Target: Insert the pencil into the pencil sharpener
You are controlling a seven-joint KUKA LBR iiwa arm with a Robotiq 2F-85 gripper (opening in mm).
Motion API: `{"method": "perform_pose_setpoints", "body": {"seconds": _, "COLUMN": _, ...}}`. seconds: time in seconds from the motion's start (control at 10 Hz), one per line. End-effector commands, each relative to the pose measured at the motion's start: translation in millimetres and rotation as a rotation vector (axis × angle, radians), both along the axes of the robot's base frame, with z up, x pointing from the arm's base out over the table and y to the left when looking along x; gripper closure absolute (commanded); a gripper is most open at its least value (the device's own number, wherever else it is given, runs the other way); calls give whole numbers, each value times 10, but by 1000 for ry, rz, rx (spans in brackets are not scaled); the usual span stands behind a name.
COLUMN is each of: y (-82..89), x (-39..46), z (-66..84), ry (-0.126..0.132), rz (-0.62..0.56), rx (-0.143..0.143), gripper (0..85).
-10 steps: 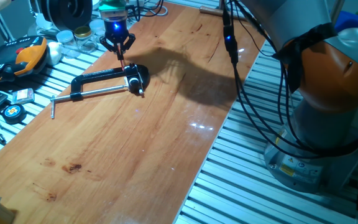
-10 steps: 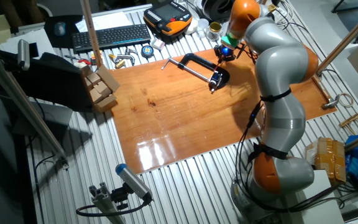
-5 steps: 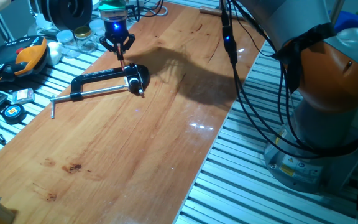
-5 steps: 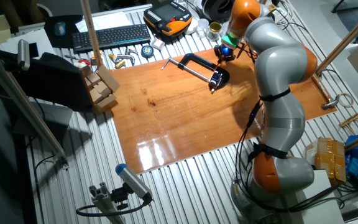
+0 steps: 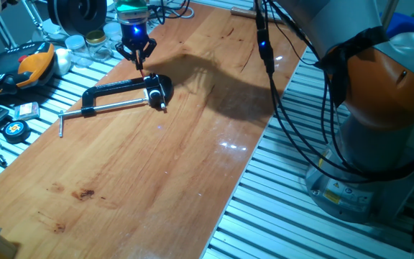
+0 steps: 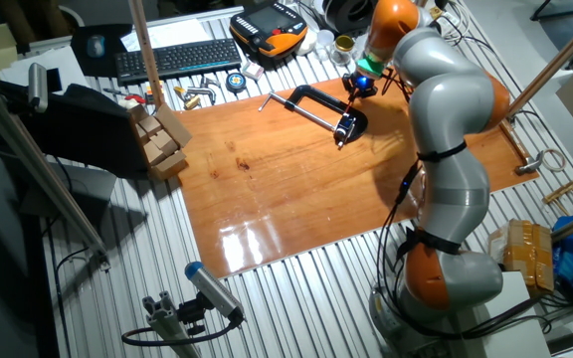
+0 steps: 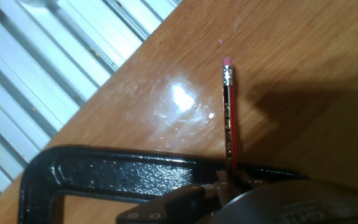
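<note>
My gripper [image 5: 137, 57] hangs over the far left part of the wooden board and is shut on the pencil [image 5: 141, 67], a thin red stick that points down at the board. In the hand view the pencil [image 7: 229, 118] runs from my gripper [image 7: 229, 184] away to its pink eraser end. The pencil sharpener [image 5: 159, 88], a small black rounded block, sits in the mouth of the black C-clamp [image 5: 110, 90], just in front and to the right of the pencil. In the other fixed view my gripper [image 6: 355, 88] stands behind the sharpener [image 6: 351, 123].
The clamp's silver screw rod [image 5: 103, 108] sticks out left towards the board's edge. The clamp frame [image 7: 117, 177] lies right under the pencil in the hand view. Tools, jars and a keyboard [image 6: 172, 58] crowd the slatted table beyond the board [image 5: 192, 144].
The gripper with the pencil has not moved. The clamp and sharpener have not moved.
</note>
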State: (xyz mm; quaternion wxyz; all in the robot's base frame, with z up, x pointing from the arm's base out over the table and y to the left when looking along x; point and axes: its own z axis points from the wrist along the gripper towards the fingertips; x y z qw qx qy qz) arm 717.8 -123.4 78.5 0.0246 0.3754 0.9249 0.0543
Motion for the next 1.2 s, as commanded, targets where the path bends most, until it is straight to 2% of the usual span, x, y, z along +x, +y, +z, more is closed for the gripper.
{"method": "perform_pose_setpoints", "body": {"seconds": 0.0, "y": 0, "x": -1, "z": -3, "ry": 2, "rz": -23, "rx": -6, "gripper": 850}}
{"method": "perform_pose_setpoints", "body": {"seconds": 0.1, "y": 0, "x": -1, "z": -3, "ry": 12, "rz": -32, "rx": -6, "gripper": 850}}
{"method": "perform_pose_setpoints", "body": {"seconds": 0.3, "y": 0, "x": -1, "z": -3, "ry": 6, "rz": -15, "rx": -39, "gripper": 850}}
{"method": "perform_pose_setpoints", "body": {"seconds": 0.5, "y": -1, "x": 0, "z": -5, "ry": 16, "rz": -5, "rx": -37, "gripper": 850}}
{"method": "perform_pose_setpoints", "body": {"seconds": 0.7, "y": -32, "x": 6, "z": -11, "ry": 12, "rz": -13, "rx": -49, "gripper": 850}}
{"method": "perform_pose_setpoints", "body": {"seconds": 0.9, "y": -107, "x": 1, "z": -16, "ry": 21, "rz": -28, "rx": -32, "gripper": 850}}
{"method": "perform_pose_setpoints", "body": {"seconds": 1.1, "y": -157, "x": -34, "z": -5, "ry": 31, "rz": -32, "rx": -43, "gripper": 850}}
